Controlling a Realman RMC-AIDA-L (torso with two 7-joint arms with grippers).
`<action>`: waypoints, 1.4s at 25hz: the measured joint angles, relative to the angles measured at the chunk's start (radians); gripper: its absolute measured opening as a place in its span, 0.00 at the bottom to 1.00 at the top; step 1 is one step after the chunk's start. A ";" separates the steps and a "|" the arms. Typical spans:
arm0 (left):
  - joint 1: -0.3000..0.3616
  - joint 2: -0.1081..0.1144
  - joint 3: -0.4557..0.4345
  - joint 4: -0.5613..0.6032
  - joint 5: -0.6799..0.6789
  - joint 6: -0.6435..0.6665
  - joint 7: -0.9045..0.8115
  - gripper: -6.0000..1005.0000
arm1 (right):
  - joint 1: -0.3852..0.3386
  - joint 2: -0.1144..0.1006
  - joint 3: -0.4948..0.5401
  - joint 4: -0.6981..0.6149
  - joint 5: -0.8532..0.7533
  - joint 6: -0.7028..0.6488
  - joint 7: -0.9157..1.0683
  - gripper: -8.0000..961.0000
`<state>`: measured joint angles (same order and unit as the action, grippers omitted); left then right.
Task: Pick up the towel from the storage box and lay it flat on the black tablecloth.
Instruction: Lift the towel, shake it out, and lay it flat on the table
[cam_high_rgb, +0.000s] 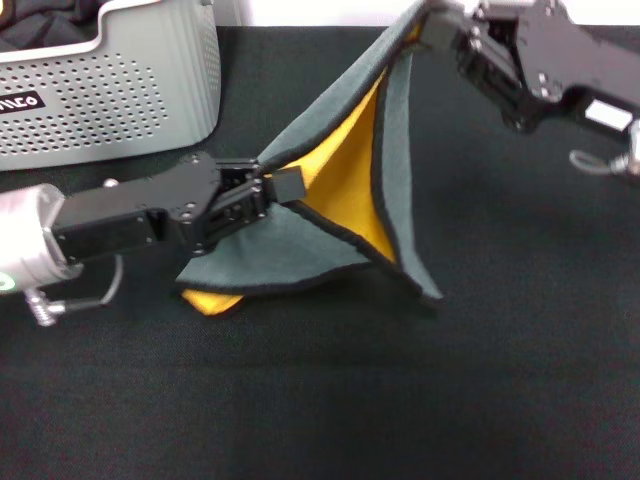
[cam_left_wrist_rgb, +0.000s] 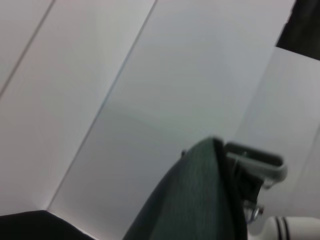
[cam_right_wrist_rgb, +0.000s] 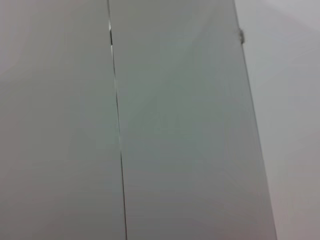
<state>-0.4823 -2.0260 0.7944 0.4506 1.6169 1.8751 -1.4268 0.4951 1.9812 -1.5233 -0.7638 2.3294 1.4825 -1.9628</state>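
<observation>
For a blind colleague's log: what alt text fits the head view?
Both grippers hold the towel stretched above the black tablecloth: the left gripper pinches one edge low, the right gripper lifts a corner high. The storage box stands behind the left arm.

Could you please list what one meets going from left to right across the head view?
Light grey perforated plastic storage box → left gripper → yellow-orange and grey-green towel → right gripper, all over the black tablecloth.

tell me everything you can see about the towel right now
The square microfibre towel shows a grey-green face outside, bright yellow-orange inside its folds, and black stitched edging. It hangs stretched between two hands: the left hand pinches one edge, the right hand lifts a corner. Its lower part hangs loose above the black fabric tablecloth.
</observation>
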 joint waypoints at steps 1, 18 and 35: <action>0.002 -0.005 0.000 -0.004 0.000 -0.012 0.011 0.06 | 0.006 0.006 0.035 -0.018 -0.040 0.000 0.019 0.02; 0.017 -0.072 -0.004 -0.208 -0.114 -0.133 0.265 0.14 | 0.102 0.024 0.226 -0.372 -0.429 -0.097 0.290 0.02; 0.013 -0.072 -0.001 -0.234 -0.120 -0.184 0.272 0.22 | 0.102 0.031 0.246 -0.534 -0.497 -0.153 0.370 0.02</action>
<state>-0.4698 -2.0984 0.7930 0.2168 1.4971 1.6910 -1.1551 0.5967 2.0117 -1.2770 -1.2973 1.8320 1.3295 -1.5931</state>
